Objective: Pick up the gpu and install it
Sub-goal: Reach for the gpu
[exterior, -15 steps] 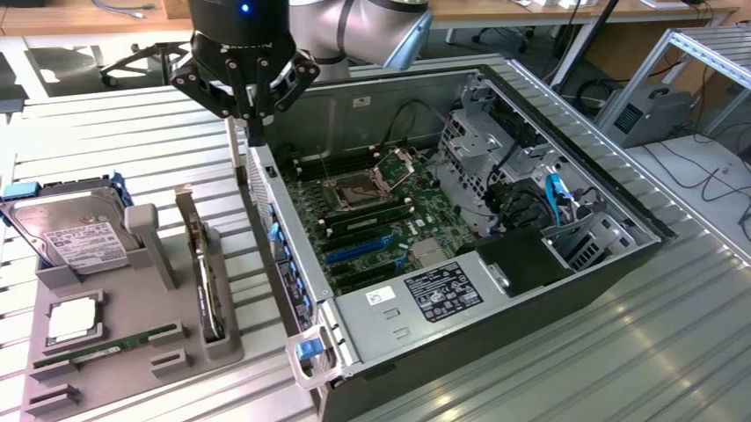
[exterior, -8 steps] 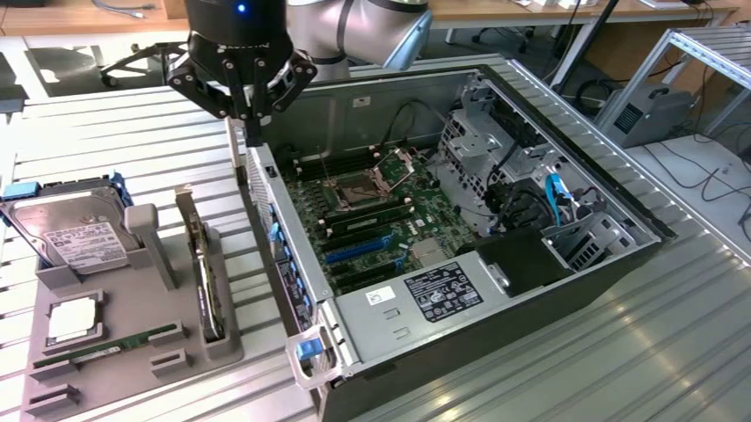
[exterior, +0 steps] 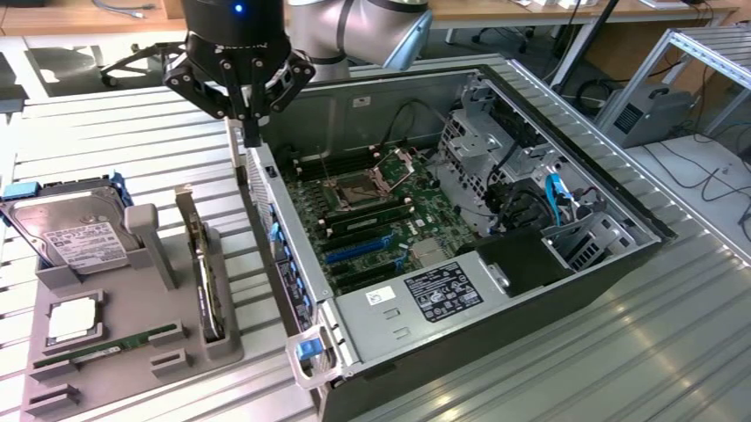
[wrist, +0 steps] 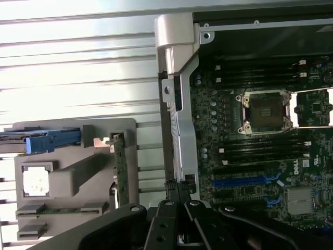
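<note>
Exterior view: a black robot gripper (exterior: pixel 250 136) hangs from the upper part of the picture, its arm cut off by the frame's upper edge. Its two fingers are pressed together into one thin point and pinch nothing. The tip hovers just above the near wall of an open computer case (exterior: pixel 352 110), at the wall's far end. Inside the case lies a green motherboard (exterior: pixel 388 220) with an open processor socket (exterior: pixel 352 189); black and blue cables hide part of the drive bays toward the exterior view's right.

On the exterior view's left, just beside the case, sits a grey tray (exterior: pixel 118 387). The gpu (exterior: pixel 207 272) stands on its long edge in the tray slot nearest the case – a thin dark card seen edge-on, so its face is hard to make out. It is apart from the gripper. The tray also holds a silver hard drive (exterior: pixel 73 237) with a white label, a square processor chip (exterior: pixel 73 321) and a narrow green RAM stick (exterior: pixel 105 347).

Wrist view: the closed fingers (wrist: pixel 183 195) meet in front of the case's silver edge bracket (wrist: pixel 177 114) – the gripper body is cut off by the frame. The gpu (wrist: pixel 120 166) shows as a slim strip upright in the tray (wrist: pixel 62 127), its lower end hidden behind the gripper. The motherboard (wrist: pixel 260 151) runs out of frame
</note>
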{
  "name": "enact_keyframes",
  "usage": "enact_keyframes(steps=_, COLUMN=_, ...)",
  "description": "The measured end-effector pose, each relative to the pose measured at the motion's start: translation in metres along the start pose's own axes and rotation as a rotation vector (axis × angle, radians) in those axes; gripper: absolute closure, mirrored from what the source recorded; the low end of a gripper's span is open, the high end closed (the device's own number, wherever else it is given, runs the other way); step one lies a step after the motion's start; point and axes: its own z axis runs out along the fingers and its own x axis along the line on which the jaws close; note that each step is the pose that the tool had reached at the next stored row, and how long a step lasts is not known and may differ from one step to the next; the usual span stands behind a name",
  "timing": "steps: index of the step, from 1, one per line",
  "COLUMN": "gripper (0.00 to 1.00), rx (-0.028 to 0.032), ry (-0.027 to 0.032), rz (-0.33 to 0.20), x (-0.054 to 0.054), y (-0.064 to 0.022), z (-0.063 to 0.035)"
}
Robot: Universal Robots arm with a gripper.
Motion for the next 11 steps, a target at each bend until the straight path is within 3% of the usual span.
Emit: enact_keyframes(steps=11, gripper=0.89, rx=0.0008, ry=0.0, rz=0.0, x=0.0044, y=-0.0003, z=-0.0001)
